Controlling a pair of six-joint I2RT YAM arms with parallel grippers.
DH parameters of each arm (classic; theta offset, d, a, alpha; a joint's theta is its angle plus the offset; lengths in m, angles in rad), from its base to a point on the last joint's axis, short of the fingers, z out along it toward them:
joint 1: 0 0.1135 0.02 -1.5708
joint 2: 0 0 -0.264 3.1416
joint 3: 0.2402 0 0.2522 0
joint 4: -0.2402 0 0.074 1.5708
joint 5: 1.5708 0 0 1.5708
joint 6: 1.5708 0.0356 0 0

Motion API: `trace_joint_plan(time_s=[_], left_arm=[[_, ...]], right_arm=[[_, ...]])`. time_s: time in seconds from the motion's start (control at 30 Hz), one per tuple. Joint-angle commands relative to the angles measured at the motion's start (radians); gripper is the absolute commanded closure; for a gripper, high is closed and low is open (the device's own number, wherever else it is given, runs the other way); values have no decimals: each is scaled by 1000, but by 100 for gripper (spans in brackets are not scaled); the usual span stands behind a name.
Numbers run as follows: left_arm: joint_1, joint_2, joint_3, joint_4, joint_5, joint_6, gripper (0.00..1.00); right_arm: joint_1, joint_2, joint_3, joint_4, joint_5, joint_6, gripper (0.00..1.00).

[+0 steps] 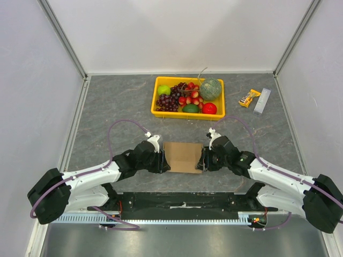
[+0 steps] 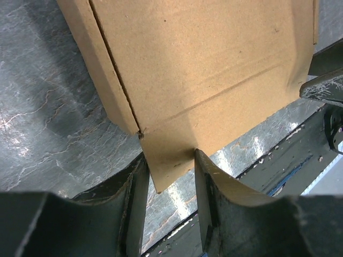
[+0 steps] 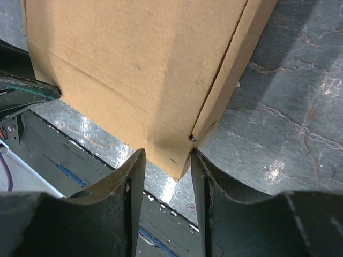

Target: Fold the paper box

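Paper box (image 1: 183, 156) spans left end effector (image 1: 162, 160) to right end effector (image 1: 202, 159).

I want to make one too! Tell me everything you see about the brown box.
The box is plain brown cardboard, unprinted, creased and partly folded, with a side panel bent along a crease. It sits between both arms, nearer than the tray. The left pincer grips a left corner; a right corner sits inside the right pincer.

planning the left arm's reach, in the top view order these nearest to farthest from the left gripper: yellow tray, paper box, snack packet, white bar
1. paper box, right at the left gripper
2. yellow tray, farther back
3. snack packet, far right
4. white bar, just beyond the packet
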Motion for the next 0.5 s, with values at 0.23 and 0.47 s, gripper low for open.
trace_joint_plan(time_s=[0.23, 0.47], left_arm=[[-11, -15, 40, 38, 17, -18, 55], [-12, -12, 46, 18, 0, -10, 55]], right_arm=[[6, 14, 54, -21, 22, -17, 46], [6, 26, 64, -31, 8, -29, 42]])
